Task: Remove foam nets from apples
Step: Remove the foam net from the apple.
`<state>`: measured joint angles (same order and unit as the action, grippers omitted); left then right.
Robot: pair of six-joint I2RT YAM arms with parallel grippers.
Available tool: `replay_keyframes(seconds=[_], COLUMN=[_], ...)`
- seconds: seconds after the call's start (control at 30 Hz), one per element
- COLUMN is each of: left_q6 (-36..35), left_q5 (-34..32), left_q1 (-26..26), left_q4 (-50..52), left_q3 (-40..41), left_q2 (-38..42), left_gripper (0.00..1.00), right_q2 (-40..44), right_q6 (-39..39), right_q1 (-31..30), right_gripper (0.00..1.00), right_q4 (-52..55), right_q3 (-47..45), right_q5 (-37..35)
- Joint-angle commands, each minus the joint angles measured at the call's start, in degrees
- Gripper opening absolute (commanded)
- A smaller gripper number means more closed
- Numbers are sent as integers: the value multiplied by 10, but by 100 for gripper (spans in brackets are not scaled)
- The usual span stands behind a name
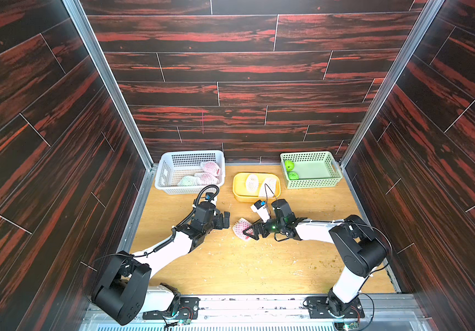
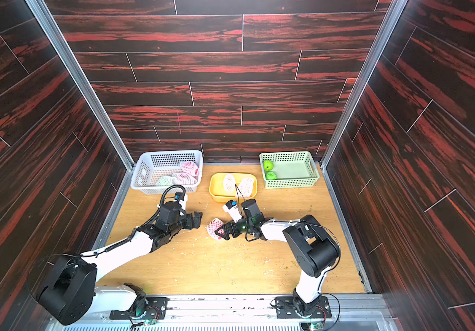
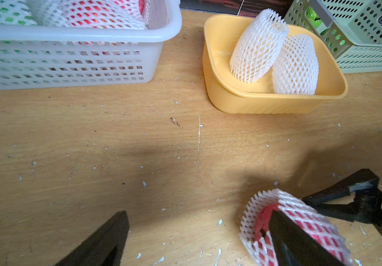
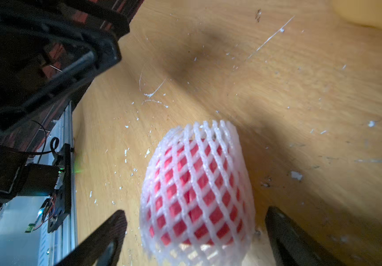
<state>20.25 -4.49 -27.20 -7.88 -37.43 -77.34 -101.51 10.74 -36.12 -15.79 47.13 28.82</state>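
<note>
Midway on the table, a red apple in its foam net lies between the wide-spread jaws of the right gripper, which flank it without clamping. The left gripper, equally spread and holding nothing, hangs just beside it. Behind them a yellow tub holds two empty nets leaning together; farthest back, a white basket on the left holds three netted apples, two red and one green, and a green basket on the right holds two bare green apples.
</note>
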Motion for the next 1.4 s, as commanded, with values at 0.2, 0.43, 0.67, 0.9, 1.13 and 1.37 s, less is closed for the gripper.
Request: replay_keyframes(seconds=[0.2, 0.43, 0.67, 0.9, 1.13, 1.37], left_q6=[15, 14, 9, 5, -4, -12], left_q5=[14, 9, -6, -16, -30, -19], left_q1=[3, 3, 4, 4, 5, 6], left_q4=[-17, -12, -5, 1, 6, -10], left_q3=[-6, -5, -4, 0, 6, 7], left_q2=[-25, -22, -11, 0, 23, 40], left_gripper=[100, 100, 100, 100, 100, 100], right_q2=[-37, -32, -16, -12, -30, -94], right_q6=[-23, -13, -10, -27, -51, -69], right_q1=[-13, -13, -13, -13, -12, -13], right_gripper=[96, 79, 64, 60, 59, 59], right_q4=[69, 87, 172, 343, 628, 939], right_q3=[37, 51, 102, 201, 349, 542], right_q5=[-43, -50, -52, -66, -70, -121])
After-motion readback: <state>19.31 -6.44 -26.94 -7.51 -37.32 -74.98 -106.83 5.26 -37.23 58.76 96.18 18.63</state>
